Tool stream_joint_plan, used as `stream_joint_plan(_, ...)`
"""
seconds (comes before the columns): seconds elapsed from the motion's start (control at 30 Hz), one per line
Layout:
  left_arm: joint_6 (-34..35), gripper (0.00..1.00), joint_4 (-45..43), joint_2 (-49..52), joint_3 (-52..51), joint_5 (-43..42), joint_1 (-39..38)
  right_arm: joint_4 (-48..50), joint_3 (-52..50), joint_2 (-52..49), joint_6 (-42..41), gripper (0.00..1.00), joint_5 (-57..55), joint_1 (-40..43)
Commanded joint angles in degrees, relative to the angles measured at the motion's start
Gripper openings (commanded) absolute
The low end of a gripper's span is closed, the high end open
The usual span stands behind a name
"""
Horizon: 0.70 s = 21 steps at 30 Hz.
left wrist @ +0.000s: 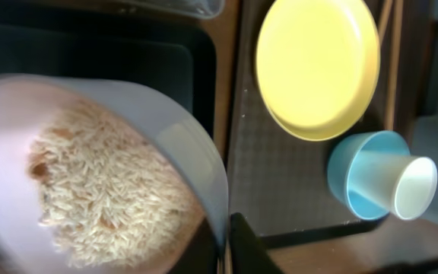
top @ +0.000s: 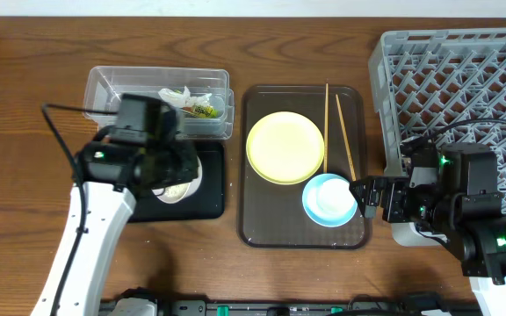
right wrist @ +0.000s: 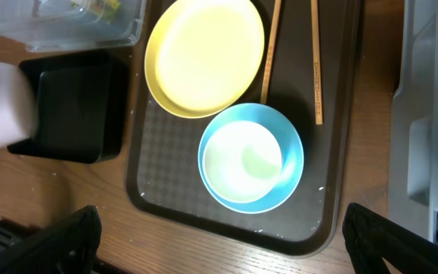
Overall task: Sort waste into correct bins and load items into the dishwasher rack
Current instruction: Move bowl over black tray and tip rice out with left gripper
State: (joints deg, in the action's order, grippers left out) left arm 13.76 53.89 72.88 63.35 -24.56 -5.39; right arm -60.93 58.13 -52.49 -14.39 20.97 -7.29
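My left gripper (left wrist: 226, 247) is shut on the rim of the small white bowl (left wrist: 166, 144), tilted and full of beige rice crumbs (left wrist: 105, 190), above the black tray bin (top: 209, 197). The clear tub (top: 112, 88) holds the sauce packet (top: 202, 110) and white paper scrap (top: 176, 95). On the brown serving tray (top: 262, 228) lie the yellow plate (top: 285, 147), two chopsticks (top: 327, 123) and the light-blue bowl (top: 329, 199) with a white cup inside. My right gripper (right wrist: 230, 243) is open and empty, over the tray's right edge just short of the blue bowl (right wrist: 251, 157). The grey rack (top: 464, 70) is at right.
The black tray (right wrist: 71, 110) and clear tub (right wrist: 59, 19) stand one behind the other left of the serving tray (right wrist: 150, 190). The rack's wall (right wrist: 432, 114) is close on my right gripper's right. A few rice grains lie on the serving tray's near edge.
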Motion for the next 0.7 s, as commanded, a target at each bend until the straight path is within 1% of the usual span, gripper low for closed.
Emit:
stream_joint_plan(0.0,-6.4,0.15,-2.3,0.3,-3.7,-13.5,4.2,-0.2,0.9,0.1,0.7,0.99,0.3,1.0)
stream_joint_plan(0.03,-6.4,0.17,-2.9,0.4,-4.3,-14.8,5.3,-0.1,0.9,0.1,0.7,0.99,0.3,1.0)
stream_joint_plan(0.13,-6.5,0.17,-3.2,0.5,-5.0,-16.0,7.6,-0.2,0.9,0.1,0.7,0.99,0.3,1.0)
stream_joint_plan(0.27,-6.5,0.17,-3.2,0.5,-5.0,-16.0,8.2,-0.2,0.9,0.1,0.7,0.99,0.3,1.0)
stream_joint_plan(0.3,-6.4,0.24,-3.1,0.5,-5.0,-16.1,8.2,-0.2,0.9,0.1,0.7,0.99,0.3,1.0)
stream_joint_plan(0.33,-6.4,0.26,-3.0,0.4,-5.0,-16.6,8.2,-0.2,0.9,0.1,0.7,0.99,0.3,1.0)
stream_joint_plan(0.47,-6.5,0.31,-3.4,0.0,-5.0,-16.5,8.2,-0.2,0.9,0.1,0.7,0.99,0.3,1.0)
stream_joint_plan(0.67,-6.5,0.32,-2.7,0.0,-5.0,-12.9,8.2,-0.2,0.9,0.1,0.7,0.99,0.3,1.0)
